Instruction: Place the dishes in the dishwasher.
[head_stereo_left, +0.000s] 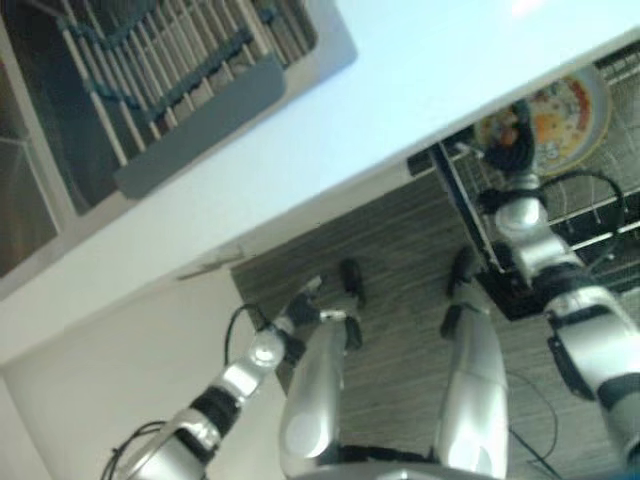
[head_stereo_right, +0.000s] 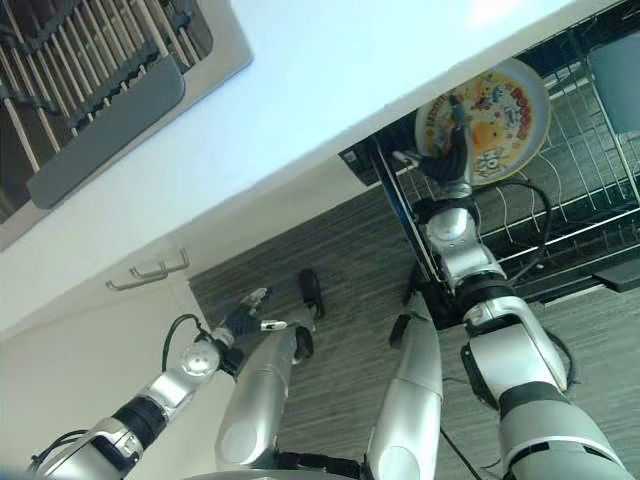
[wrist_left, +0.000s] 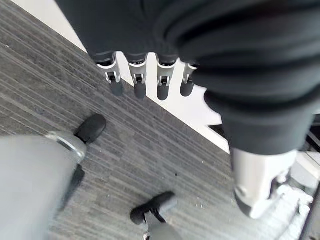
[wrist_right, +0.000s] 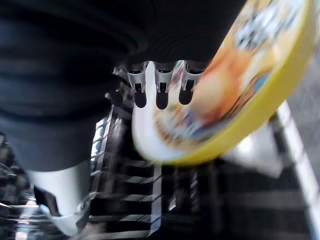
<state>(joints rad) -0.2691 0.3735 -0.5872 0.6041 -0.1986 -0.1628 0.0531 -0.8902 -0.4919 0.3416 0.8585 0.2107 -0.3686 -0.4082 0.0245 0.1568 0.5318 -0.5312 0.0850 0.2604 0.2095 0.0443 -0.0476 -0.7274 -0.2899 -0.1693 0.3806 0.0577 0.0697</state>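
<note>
Right hand (head_stereo_right: 452, 150) reaching out to the right, beyond the edge of the white table (head_stereo_right: 330, 90), over the wire rack (head_stereo_right: 590, 190) of the open dishwasher. Fingers (wrist_right: 159, 95) straight and open against the printed face of the yellow-rimmed plate (head_stereo_right: 500, 110). Plate not held, resting under the open hand on the rack wires and not yet seated between them. Left hand (head_stereo_right: 245, 305) low at the left, over the grey plank floor (head_stereo_right: 340, 340), fingers (wrist_left: 140, 82) straight and relaxed, holding nothing. Second rack of tines with a grey bar (head_stereo_left: 200, 120) visible far left, in a sink set into the table. Risks, as judgement: edge grip on a smooth plate likely to slip or pivot if the wrist tilts further, dropping the plate onto the rack or past it to the floor. Plate close under the table edge; lifting or swinging back likely to knock the rim against it. Lowering it again off line with the wires likely to leave the plate lying flat across the rack or wedged against a wire instead of upright. Leaving it before the rim settles in a slot likely to let it roll or topple.
</note>
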